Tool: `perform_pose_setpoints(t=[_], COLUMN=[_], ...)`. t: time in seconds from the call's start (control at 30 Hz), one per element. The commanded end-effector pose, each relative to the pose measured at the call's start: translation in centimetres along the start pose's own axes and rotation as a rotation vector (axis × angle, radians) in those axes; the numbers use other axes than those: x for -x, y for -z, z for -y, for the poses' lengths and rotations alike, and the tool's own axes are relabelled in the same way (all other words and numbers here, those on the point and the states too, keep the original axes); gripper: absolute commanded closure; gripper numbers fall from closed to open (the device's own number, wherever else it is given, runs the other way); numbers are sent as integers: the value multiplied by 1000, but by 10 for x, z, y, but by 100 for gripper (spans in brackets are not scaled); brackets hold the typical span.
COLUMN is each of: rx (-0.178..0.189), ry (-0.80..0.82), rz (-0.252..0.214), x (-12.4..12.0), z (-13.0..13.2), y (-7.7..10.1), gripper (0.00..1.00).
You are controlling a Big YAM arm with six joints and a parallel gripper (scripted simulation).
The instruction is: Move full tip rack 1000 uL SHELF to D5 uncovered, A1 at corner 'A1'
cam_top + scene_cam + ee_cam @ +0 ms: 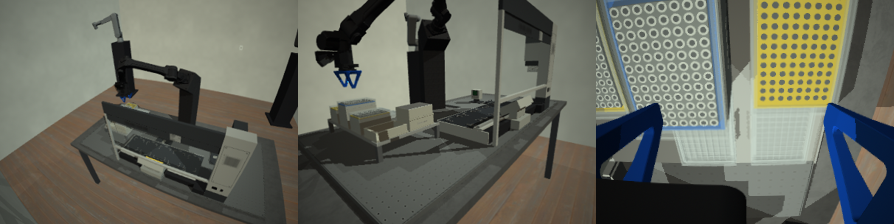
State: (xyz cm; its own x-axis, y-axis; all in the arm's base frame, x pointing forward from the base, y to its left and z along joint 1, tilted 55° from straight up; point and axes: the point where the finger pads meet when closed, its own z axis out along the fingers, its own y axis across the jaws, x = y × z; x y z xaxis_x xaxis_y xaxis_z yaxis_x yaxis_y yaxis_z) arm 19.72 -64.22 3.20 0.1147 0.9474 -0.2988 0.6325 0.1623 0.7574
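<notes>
Right now the end effector [348, 79] hangs with its blue fingers spread wide and nothing between them, above the SHELF [409, 131] at the left of the exterior view.

Seen from the wrist, two racks lie directly below, in the upper half of the frame. A blue-framed tip rack [665, 56] at upper left shows a white-ringed tip in every hole, so it looks full. A yellow-framed rack [798, 46] at upper right shows only dark holes and looks empty. Each runs its long axis up and down the frame, about parallel to the finger blades. No size label is readable, so I cannot tell whether the blue one is the 1000 uL rack. A sliver of a third rack [604, 63] shows at the far left edge.

Judging by this, the fingers straddle the gap between the racks, so a grasp needs a sideways shift toward the frame's left.

The arm reaches out from its dark pedestal [189, 99], wrist pointing straight down over the desk [409, 184].
</notes>
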Motion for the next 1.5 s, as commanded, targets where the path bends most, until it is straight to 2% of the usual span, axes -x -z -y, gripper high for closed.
perform_pose_setpoints(t=[0.0,0.27,0.33,0.37,1.47], rx=[-3,-5,-9,0,0], ry=[36,31,21,33,33], rz=[43,39,31,23,23], x=[20,19,13,13,13], z=[21,63,67,49,49], y=[13,13,12,8,8], gripper=[0,0,0,0,0])
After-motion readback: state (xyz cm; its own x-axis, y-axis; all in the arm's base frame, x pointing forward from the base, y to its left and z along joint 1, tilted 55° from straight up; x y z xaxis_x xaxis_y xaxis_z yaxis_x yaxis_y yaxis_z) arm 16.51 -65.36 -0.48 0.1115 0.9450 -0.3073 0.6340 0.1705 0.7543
